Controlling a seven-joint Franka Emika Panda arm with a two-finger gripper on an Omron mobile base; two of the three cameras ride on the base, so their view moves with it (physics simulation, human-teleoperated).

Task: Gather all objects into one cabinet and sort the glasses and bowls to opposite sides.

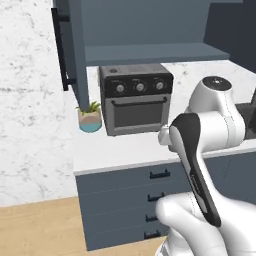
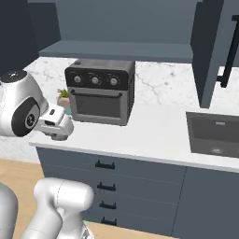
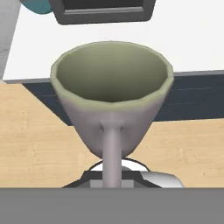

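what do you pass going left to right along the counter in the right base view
small potted plant → black toaster oven → bare white counter → dark sink

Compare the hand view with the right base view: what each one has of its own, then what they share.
Hand view's own: a cup seen close up from above its rim, greenish inside, its handle running down toward the camera.

Right base view's own: the sink, the open cabinet door with its black bar handle, and the drawer pulls.

Shared: the toaster oven, the white counter, the teal plant pot and the wood floor.
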